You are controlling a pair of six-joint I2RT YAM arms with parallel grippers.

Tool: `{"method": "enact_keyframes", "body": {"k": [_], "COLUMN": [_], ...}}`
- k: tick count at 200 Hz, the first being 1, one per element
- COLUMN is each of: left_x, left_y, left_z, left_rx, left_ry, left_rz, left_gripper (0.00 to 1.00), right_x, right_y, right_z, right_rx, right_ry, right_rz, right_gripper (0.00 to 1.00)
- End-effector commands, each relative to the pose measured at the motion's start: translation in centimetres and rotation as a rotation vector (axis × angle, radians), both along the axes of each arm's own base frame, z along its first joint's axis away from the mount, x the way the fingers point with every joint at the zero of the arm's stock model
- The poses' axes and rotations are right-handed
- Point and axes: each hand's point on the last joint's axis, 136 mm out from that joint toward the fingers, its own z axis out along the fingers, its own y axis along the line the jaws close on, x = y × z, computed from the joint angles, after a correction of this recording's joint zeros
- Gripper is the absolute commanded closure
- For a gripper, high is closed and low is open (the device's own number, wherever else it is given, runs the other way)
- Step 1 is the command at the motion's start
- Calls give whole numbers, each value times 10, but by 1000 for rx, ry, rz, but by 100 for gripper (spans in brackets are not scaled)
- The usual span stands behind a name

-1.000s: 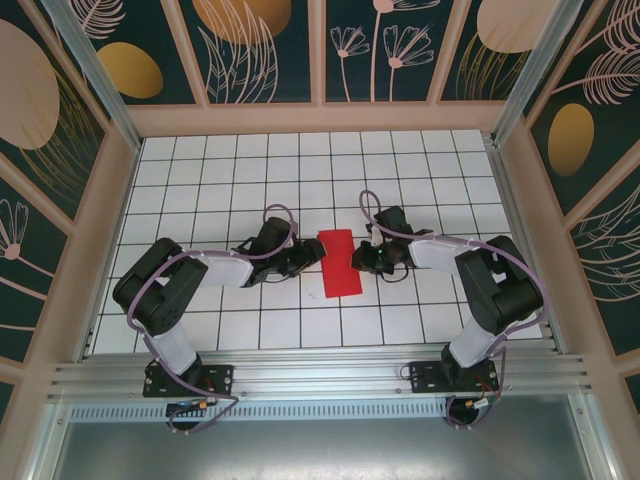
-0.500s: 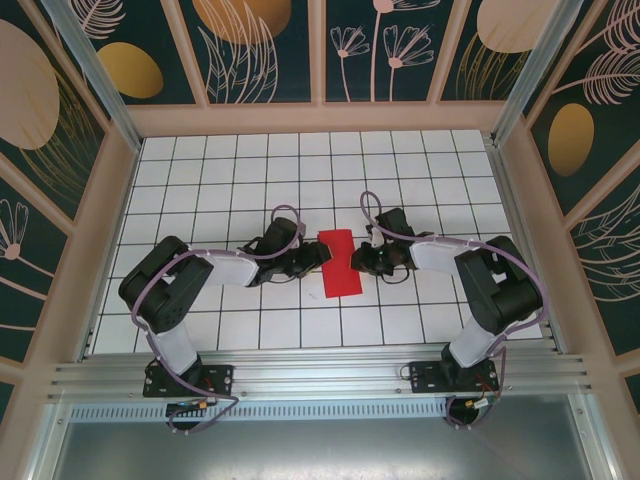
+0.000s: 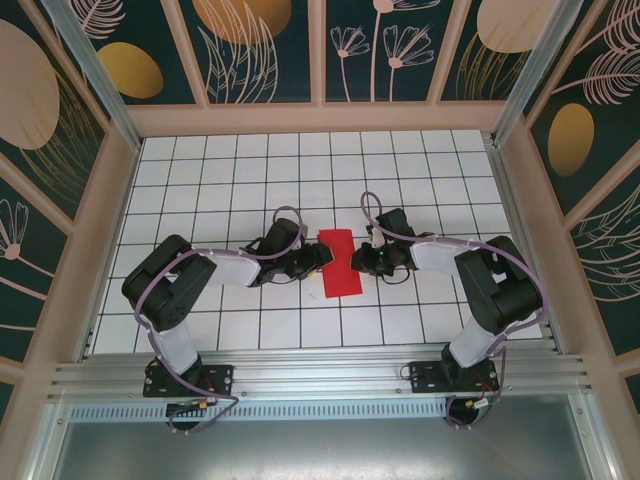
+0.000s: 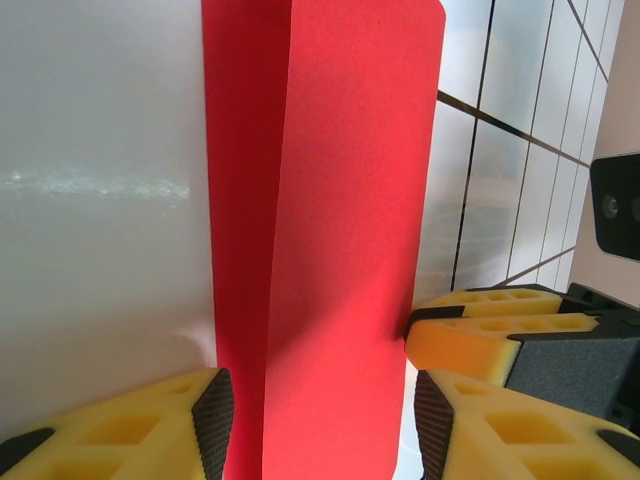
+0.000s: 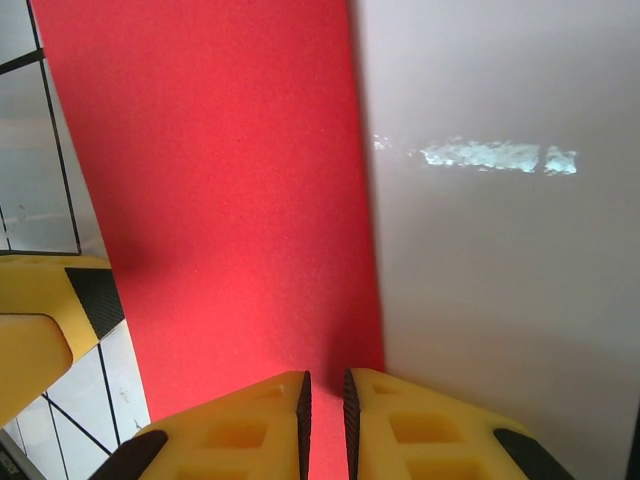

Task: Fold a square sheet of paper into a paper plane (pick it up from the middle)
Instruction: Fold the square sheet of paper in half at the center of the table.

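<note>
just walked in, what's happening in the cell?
Two arms are working on a thin bright red sheet of paper, which lies as a narrow folded rectangle on the white tiled table. The left pincer is open with the sheet between its fingers. The right pincer is almost closed at the opposite edge; I can't tell if it's pinching or pressing. No plane shape yet.

The square sheet of paper (image 3: 339,263), bright red, lies folded into a narrow rectangle at mid-frame, tilted slightly, one lengthwise crease showing (image 4: 330,250).
</note>
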Motion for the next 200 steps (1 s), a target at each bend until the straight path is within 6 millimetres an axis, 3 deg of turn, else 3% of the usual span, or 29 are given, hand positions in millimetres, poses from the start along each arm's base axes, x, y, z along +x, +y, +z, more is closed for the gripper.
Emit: {"method": "enact_keyframes", "body": {"k": [1, 81, 106, 134, 174, 200], "left_x": [-1, -1, 0, 0, -3, -2], "left_y": [-11, -19, -19, -15, -10, -2], "left_z": [1, 6, 8, 8, 14, 16], "left_rx": [-30, -66, -66, -18, 48, 56], "left_ry": [8, 0, -5, -13, -18, -14], "left_rz": [-24, -34, -31, -42, -82, -73], "left_gripper": [48, 65, 79, 97, 97, 97], "right_x": [-2, -2, 1, 6, -1, -17], "right_y": [0, 1, -2, -9, -7, 3], "right_z": [-4, 2, 12, 37, 63, 72], "right_rx": [17, 32, 23, -2, -61, -126], "right_ry": [14, 3, -29, -128, -309, -450], "right_rz": [-9, -3, -11, -24, 21, 71], "right_gripper": [79, 79, 76, 71, 61, 55]}}
